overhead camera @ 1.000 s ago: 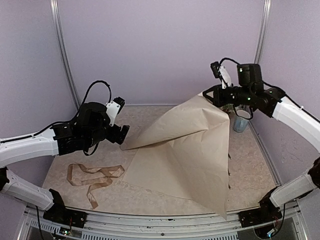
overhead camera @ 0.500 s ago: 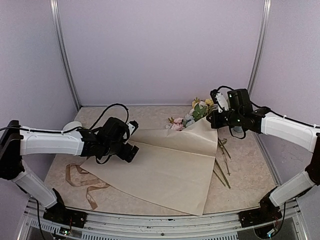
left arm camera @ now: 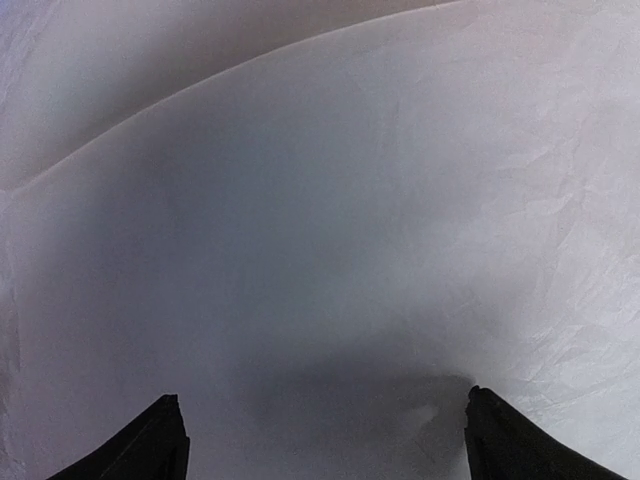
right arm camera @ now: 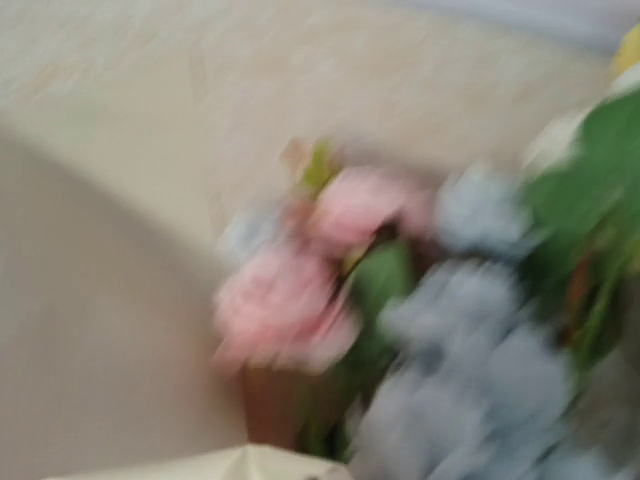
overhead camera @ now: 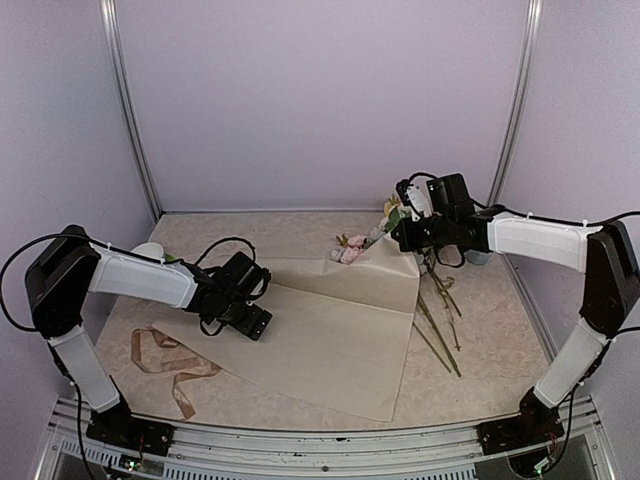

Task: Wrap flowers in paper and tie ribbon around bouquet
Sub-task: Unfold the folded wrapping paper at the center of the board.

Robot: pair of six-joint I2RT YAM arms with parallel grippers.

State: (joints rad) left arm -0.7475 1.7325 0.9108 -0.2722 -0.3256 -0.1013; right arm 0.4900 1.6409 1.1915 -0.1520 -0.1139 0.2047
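Peach paper (overhead camera: 320,340), its two-o'clock corner pinched by the right gripper (overhead camera: 404,238), wanted the spread left gripper (overhead camera: 248,322) pinning it flat.

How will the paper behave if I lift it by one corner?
Likely light and floppy: the paper drapes over the flowers in a soft fold. Probably creases easily; wrinkles show in the left wrist view.

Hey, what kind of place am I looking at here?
Probably a robot lab cell: plain panel walls, two arms bolted to a table, with paper, flowers and ribbon laid out.
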